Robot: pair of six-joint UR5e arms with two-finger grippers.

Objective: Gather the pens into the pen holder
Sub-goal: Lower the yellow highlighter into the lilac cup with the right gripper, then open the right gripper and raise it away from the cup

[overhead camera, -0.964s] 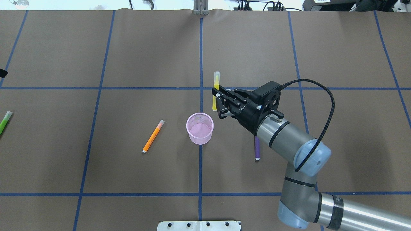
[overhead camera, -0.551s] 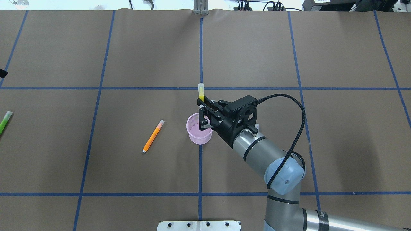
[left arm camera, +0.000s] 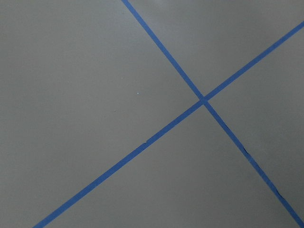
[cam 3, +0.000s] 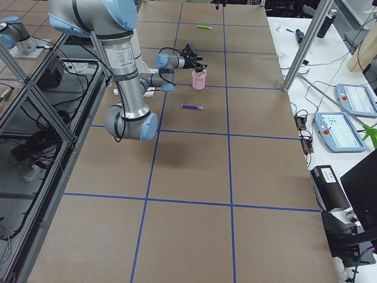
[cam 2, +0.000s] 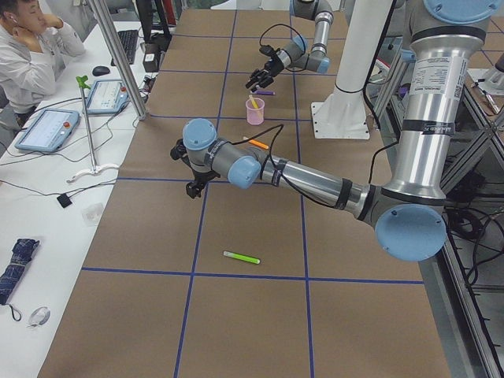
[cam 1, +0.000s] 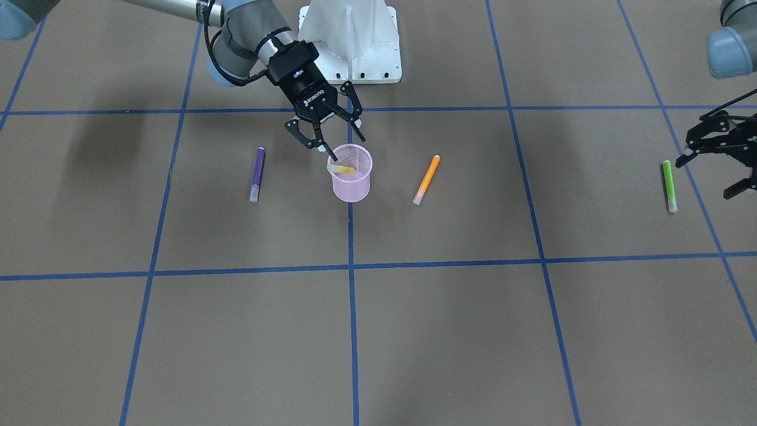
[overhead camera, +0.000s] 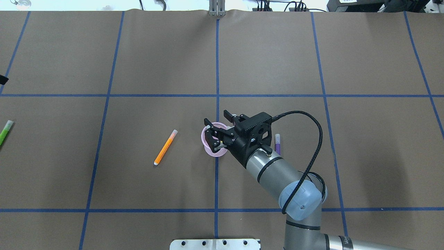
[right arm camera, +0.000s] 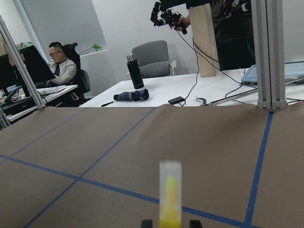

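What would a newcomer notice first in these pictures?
The open right gripper hangs over the pink pen holder near the middle of the table, with a yellow pen leaning inside it. An orange pen and a purple pen lie flat on either side of the holder.

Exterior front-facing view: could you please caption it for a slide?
Right tool open over the pink pen holder, yellow pen resting inside.

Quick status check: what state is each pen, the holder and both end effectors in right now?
Pen holder: upright, one pen inside.
Yellow pen: in the pen holder, leaning, not gripped.
Purple pen: lying flat, outside the pen holder.
Orange pen: lying flat, outside.
Green pen: lying flat, outside.
Right end effector: open, over the pen holder.
Left end effector: open, empty.
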